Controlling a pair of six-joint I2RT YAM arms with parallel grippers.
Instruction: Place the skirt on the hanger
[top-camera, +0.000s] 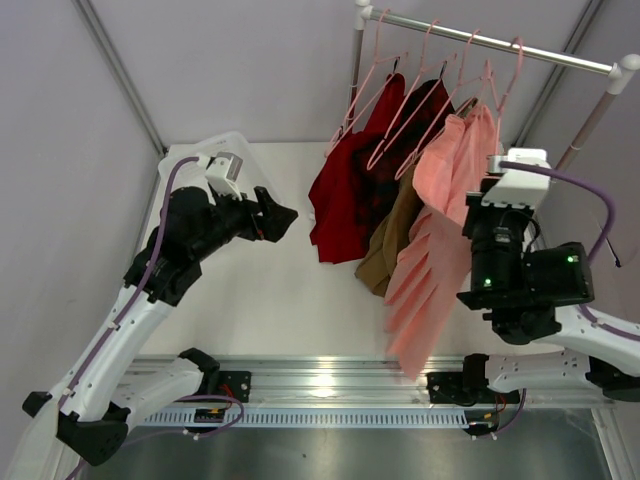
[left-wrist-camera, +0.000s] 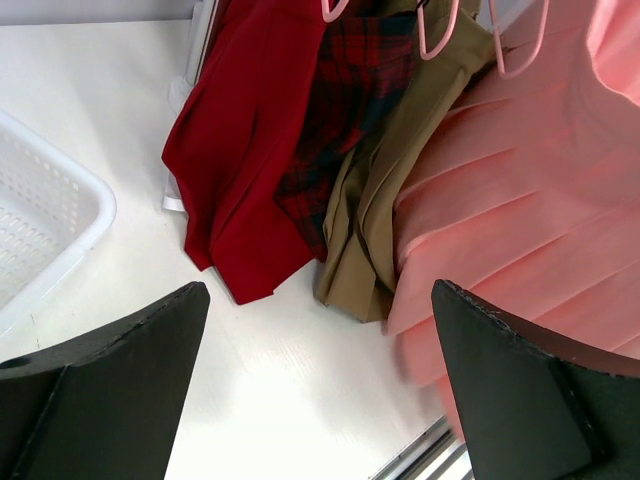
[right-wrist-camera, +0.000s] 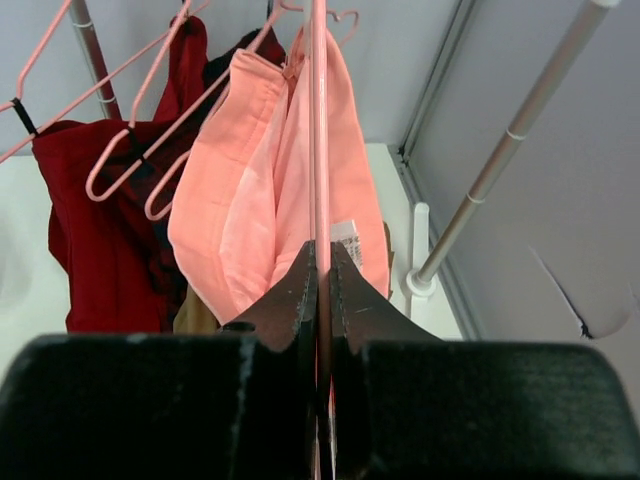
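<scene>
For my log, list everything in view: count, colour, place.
skirt: one, salmon pink, hanging rightmost
hanger: one, pale pink, at the skirt's top
other hangers: several, pale pink, on rail
red garment: one, red, hanging leftmost
plaid garment: one, dark red, beside it
tan garment: one, brown, beside skirt
rail: one, silver, back right
basket: one, white, far left
table: one, white, underneath
left gripper: one, black, open over table
right gripper: one, black, shut on hanger
</scene>
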